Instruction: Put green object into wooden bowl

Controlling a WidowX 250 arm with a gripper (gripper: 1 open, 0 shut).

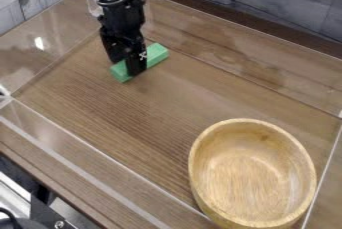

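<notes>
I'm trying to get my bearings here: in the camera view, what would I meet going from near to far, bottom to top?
The wooden bowl, then the green block far beyond it.

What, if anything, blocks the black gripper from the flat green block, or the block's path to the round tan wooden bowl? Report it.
Nothing visible: the black gripper is right at the flat green block, and only bare tabletop separates block and bowl.

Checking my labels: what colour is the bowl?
The wooden bowl is light tan, seen best in the camera view.
</notes>
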